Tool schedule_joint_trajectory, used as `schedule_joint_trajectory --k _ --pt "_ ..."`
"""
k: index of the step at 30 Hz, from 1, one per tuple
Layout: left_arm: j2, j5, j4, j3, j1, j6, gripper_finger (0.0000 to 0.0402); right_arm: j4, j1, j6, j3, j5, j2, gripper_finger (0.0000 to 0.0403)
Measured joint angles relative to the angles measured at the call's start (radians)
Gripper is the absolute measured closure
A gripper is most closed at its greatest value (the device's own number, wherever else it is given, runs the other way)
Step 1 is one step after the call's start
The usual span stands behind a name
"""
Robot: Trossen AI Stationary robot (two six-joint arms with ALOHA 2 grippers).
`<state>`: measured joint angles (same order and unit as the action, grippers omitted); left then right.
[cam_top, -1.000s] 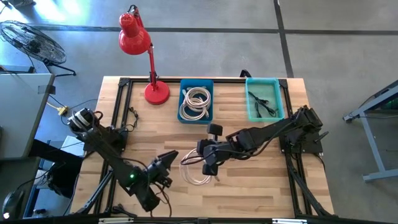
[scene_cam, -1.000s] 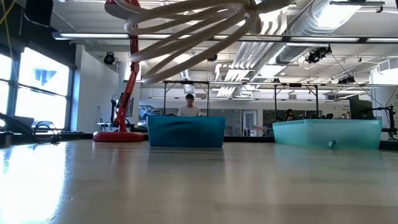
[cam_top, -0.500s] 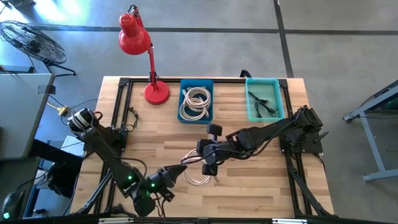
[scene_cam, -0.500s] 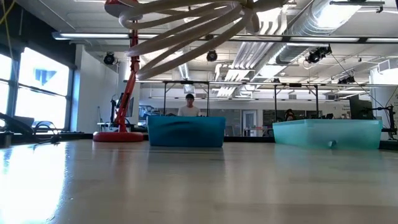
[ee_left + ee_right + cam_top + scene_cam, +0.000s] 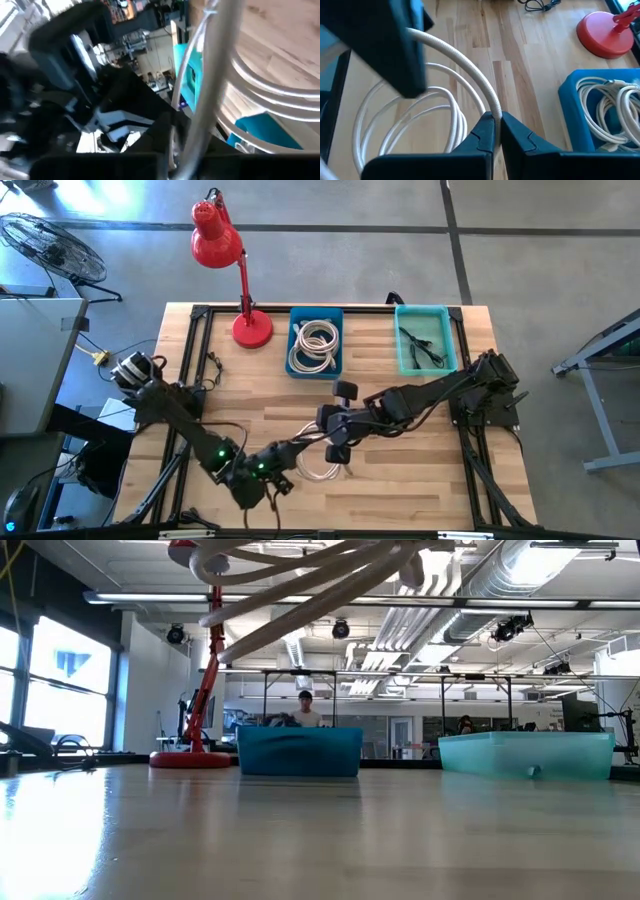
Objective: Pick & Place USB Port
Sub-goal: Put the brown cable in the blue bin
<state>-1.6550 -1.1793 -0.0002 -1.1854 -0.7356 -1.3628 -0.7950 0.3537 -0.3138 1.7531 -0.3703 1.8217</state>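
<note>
Left of the bins, a red lamp stands at the table's upper left corner. The blue bin, upper centre of the high view, holds coiled white cables. To its right the teal bin holds a dark cable.

The white cable hangs in loops at lower centre, lifted above the wood. The left gripper sits at the coil's left edge; its fingers are nearly together. The right gripper is clamped on the cable's strand, at the coil's upper right.
</note>
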Motion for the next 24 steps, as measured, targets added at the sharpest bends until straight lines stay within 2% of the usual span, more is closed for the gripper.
schedule_joint_trajectory --k 3,8,13,19,24 --pt "0.0 -0.01 -0.001 0.0 0.02 0.024 0.0386 -0.003 0.002 -0.017 0.0 0.004 0.0 0.0378" --pt "0.0 -0.063 -0.008 0.0 0.022 0.022 0.0396 -0.007 0.007 -0.025 0.0 0.081 -0.001 0.0326" --pt "0.0 -0.087 -0.01 0.0 0.022 0.02 0.0399 -0.022 0.006 -0.048 0.0 0.041 -0.012 0.0306" --pt "0.0 -0.167 -0.037 0.001 0.022 0.01 0.04 -0.172 0.0 -0.066 0.0 -0.17 -0.085 0.0314" --pt "0.008 -0.171 0.005 -0.038 0.085 -0.182 0.0401 -0.37 0.0 -0.13 0.0 -0.417 -0.147 0.0327"
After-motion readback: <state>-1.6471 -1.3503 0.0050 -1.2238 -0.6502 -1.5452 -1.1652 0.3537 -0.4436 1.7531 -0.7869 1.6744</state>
